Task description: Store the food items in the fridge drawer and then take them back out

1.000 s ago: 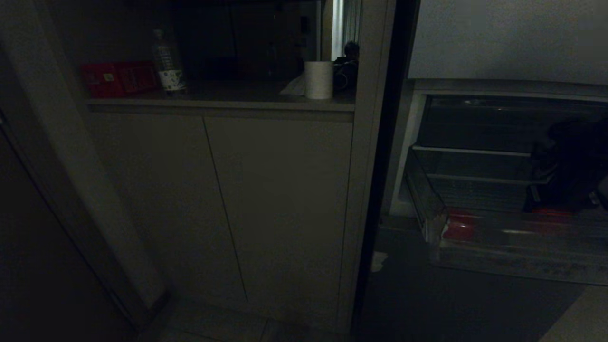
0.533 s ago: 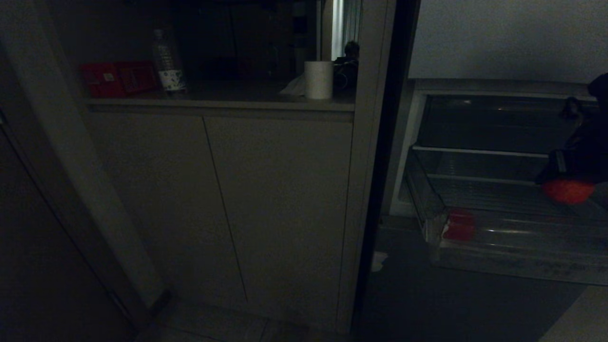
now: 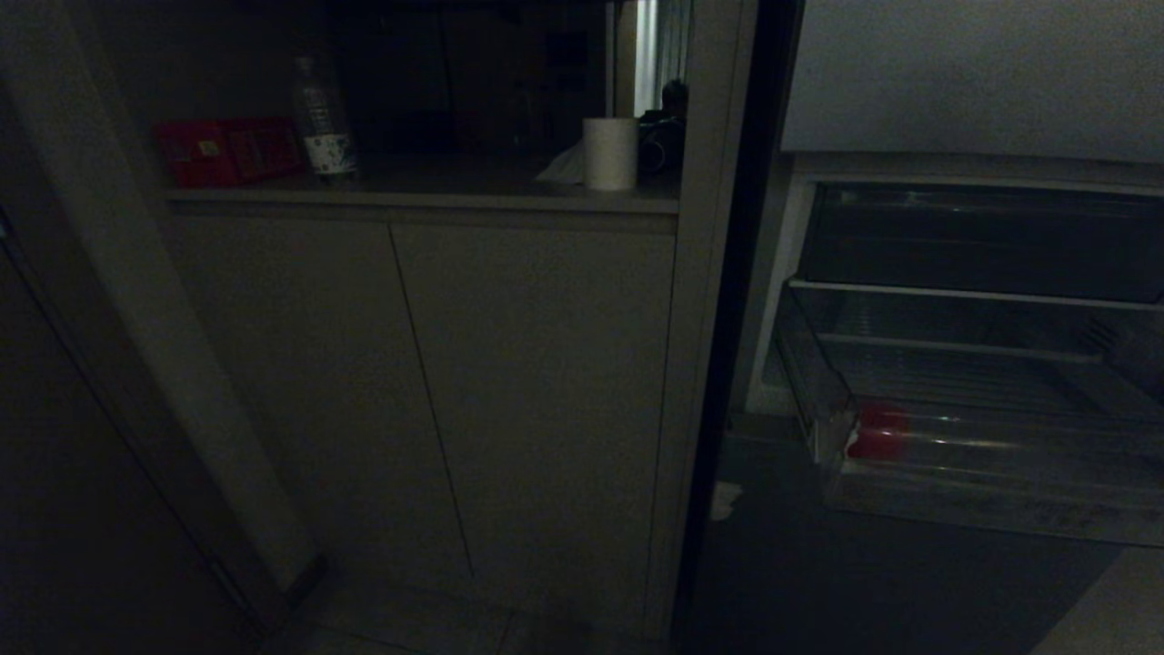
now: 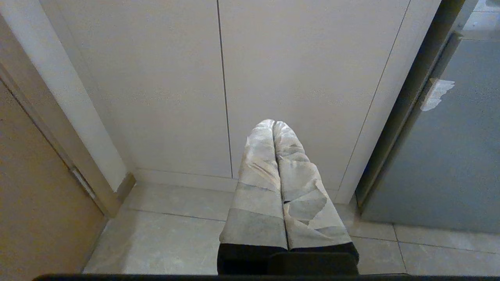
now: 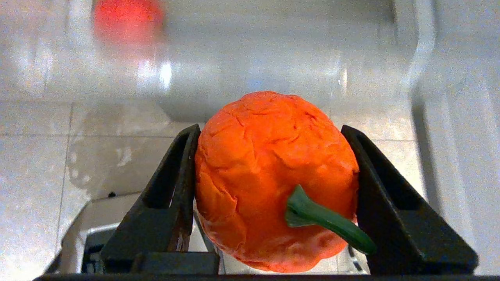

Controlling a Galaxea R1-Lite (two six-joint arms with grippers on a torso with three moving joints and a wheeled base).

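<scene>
Our right end effector [image 5: 273, 187] is clamping the lumpy orange-red food item [image 5: 273, 175] between both fingers, carrying it clear while the other red item [image 3: 878, 432] is sitting in the open fridge drawer [image 3: 982, 505]; our left end effector [image 4: 274, 128] is hanging closed and empty.

The fridge drawer [image 3: 982, 491], a wide, shallow tray of clear plastic with a ribbed bottom, is pulled out. 1 small red food item [image 3: 878, 431] is seen lying in its front left corner. The other, a round, lumpy orange-red piece [image 5: 273, 175] with a green stem, is clamped between the 2 black fingers of the right gripper [image 5: 271, 136].
</scene>
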